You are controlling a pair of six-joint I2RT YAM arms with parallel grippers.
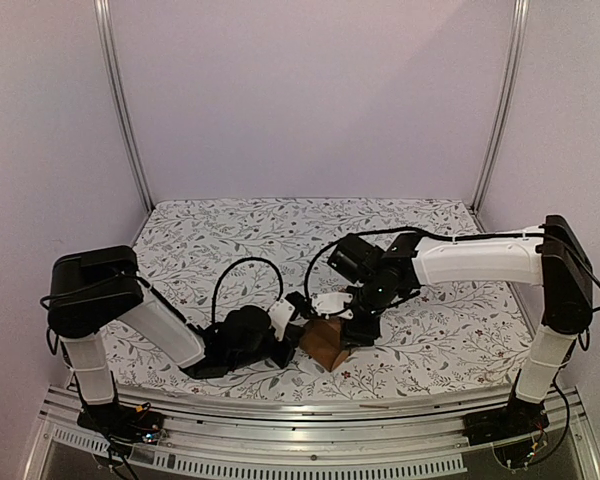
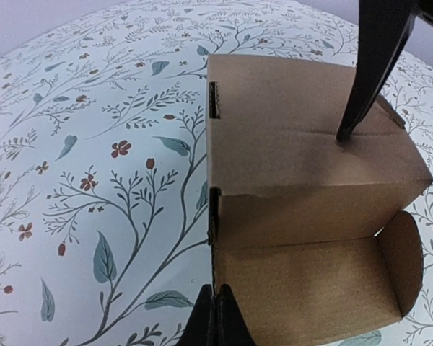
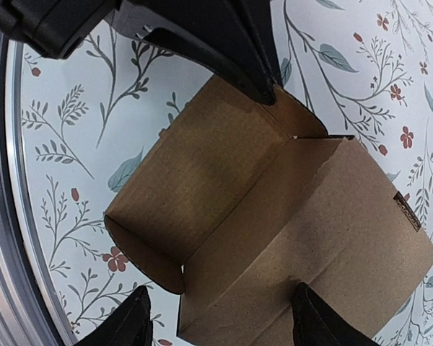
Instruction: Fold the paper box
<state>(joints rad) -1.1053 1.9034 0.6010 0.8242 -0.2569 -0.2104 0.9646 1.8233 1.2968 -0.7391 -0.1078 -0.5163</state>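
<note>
We see the plain brown kraft paper box [image 1: 325,342] on the floral cloth [image 1: 230,230] near the front edge, between both arms. It lies directly beneath our right gripper [image 3: 220,288], whose jaws stand apart astride it. Our left gripper [image 2: 216,317] is pressed together and touches the box's corner. The open end is empty.

surface: table [image 1: 435,345] covered by a white cloth [image 2: 94,180] printed with grey-green leaves and small red flowers | on it: one brown paper box [image 1: 327,342], near the front edge, about mid-width, one end open with flaps out | front edge: metal rail [image 1: 310,412]
</note>
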